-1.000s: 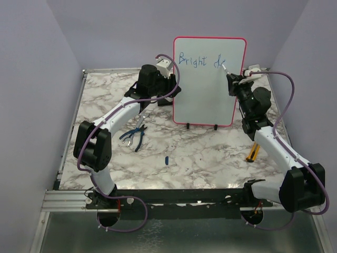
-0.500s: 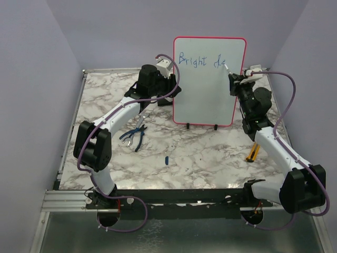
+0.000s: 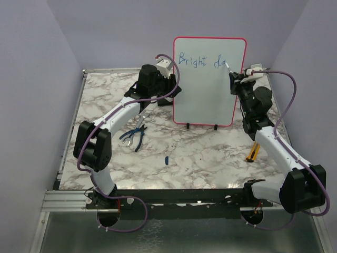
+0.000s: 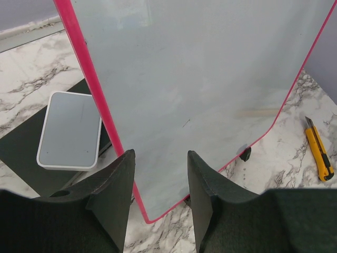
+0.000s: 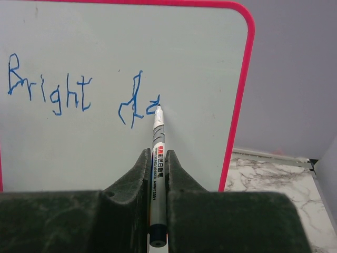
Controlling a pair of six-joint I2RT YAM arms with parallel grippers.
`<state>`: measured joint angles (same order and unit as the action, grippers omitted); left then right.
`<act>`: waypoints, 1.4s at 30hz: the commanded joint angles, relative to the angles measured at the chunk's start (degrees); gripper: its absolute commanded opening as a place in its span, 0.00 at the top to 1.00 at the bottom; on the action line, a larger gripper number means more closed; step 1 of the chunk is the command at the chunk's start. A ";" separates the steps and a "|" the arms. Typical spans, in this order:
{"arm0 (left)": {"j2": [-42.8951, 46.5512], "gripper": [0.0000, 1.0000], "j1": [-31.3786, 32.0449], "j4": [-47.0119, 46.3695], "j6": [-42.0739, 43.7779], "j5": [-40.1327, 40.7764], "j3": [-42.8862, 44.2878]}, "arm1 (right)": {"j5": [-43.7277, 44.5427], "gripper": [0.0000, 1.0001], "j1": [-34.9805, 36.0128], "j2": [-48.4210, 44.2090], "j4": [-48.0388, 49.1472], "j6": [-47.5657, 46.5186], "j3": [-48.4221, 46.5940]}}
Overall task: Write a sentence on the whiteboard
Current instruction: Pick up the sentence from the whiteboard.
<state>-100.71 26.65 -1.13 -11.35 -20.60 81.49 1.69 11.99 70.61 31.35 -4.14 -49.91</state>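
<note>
Hazard 1: the whiteboard [image 3: 209,81] stands upright on small feet on the tabletop [image 3: 200,153], so excess pen pressure from the front could push it backward or tilt it. The left gripper [image 4: 159,163] offers limited insurance. Its jaws stand partly open at the lower left of the board, with the pink frame edge showing in the gap between them, and no clamp on the board can be confirmed. Hazard 2: the marker [image 5: 158,132] is carried by friction alone in the right gripper [image 5: 157,158], whose jaws are closed tight on the barrel. A side load during a stroke could twist or slide the pen and distort the letters. Hazard 3: space is short. The sentence [image 5: 84,96] reads "Bright" followed by "da", and the remaining letters of that word must fit before the right frame. Wide strokes would probably crowd them or run onto the rim. Too light a contact would leave gaps in the thin blue line. Position: the board is at the far centre of the tabletop, directly ahead of the right gripper. The marker tip points up and forward from the jaws and meets the upper right of the board at the end of the last stroke, apparently touching, near the right frame.
</note>
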 commanded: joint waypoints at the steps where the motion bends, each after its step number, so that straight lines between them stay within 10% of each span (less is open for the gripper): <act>1: 1.73 0.54 0.19 -0.28 -0.14 -1.81 -0.29 | 0.45 0.99 -0.22 0.58 0.37 -0.96 -2.03; 42: 2.35 0.54 0.15 -0.37 -0.42 -1.74 -0.28 | 2.09 0.99 -0.21 -2.40 0.56 0.16 1.79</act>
<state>-100.71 26.65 -1.13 -11.49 -21.23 81.49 3.75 11.99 69.60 31.46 -4.05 -48.58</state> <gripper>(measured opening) 0.458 0.093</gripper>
